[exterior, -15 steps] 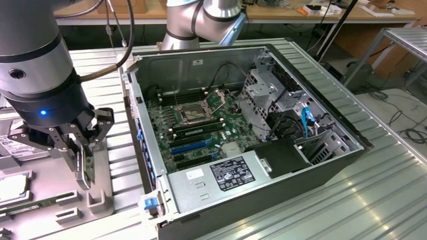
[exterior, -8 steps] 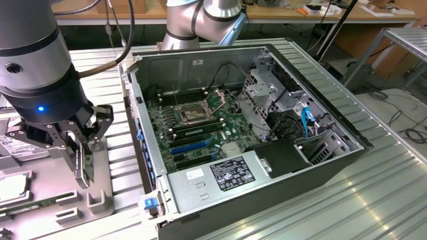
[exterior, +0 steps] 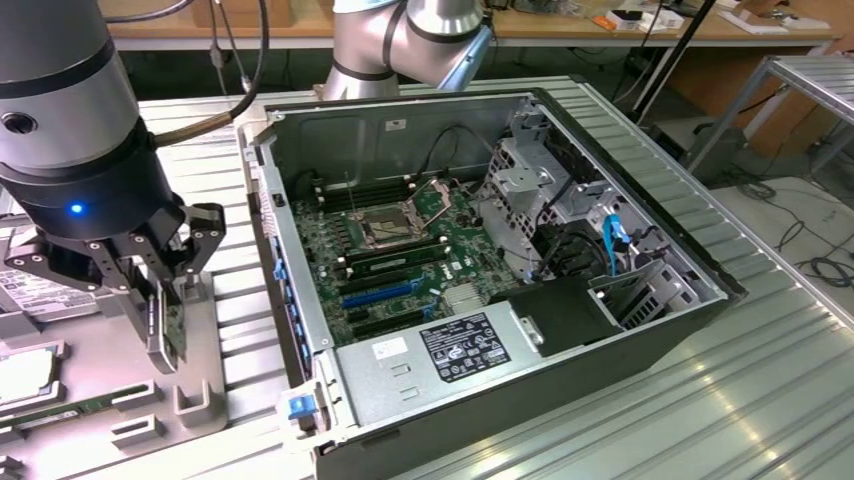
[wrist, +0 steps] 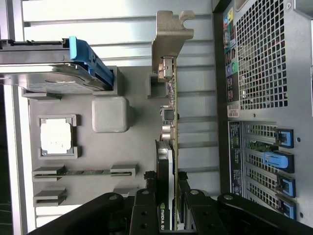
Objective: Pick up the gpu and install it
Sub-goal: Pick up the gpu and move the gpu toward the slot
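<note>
Wrist view shows the gripper (wrist: 166,180) clamped on the upright gpu (wrist: 169,120) above a grey tray (wrist: 139,142) holding a hard drive (wrist: 49,78), CPU (wrist: 55,136) and RAM stick (wrist: 83,172), beside the case (wrist: 264,63).

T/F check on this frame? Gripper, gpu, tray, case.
1. The gripper is closed on the gpu, one finger on each face. True.
2. The gpu is seated in the motherboard. False: it hangs from the gripper above the grey tray, outside the case.
3. The case lies with its side open and the motherboard exposed. True.
4. The tray's square pocket is empty. False: a silver chip sits in it.
5. The hard drive has a red carrier. False: it is blue.
</note>
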Robot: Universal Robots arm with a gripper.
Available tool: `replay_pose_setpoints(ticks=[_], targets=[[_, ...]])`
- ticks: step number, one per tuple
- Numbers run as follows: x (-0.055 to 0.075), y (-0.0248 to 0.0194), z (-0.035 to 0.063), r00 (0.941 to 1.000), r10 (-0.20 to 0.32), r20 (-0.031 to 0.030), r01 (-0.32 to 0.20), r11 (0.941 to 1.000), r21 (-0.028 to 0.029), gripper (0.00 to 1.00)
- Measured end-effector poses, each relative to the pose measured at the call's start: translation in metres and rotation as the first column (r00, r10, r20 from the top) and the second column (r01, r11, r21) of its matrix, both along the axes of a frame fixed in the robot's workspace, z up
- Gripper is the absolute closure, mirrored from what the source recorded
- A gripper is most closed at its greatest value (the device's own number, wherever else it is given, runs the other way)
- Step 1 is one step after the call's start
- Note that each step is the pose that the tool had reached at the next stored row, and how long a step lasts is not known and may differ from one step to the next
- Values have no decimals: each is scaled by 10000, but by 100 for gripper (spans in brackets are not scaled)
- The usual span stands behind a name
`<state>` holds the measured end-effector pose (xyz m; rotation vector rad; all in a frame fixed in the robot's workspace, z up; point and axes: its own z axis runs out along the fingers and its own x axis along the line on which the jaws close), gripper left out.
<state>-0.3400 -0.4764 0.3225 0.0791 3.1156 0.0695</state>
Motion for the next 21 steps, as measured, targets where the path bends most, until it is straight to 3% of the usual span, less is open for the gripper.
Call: replay_pose_setpoints(ticks=[8,21], targets=[[0,0,88,10000,0,0,0,10000,1,73],[0,0,118,10000,0,1,0,10000,1,73]])
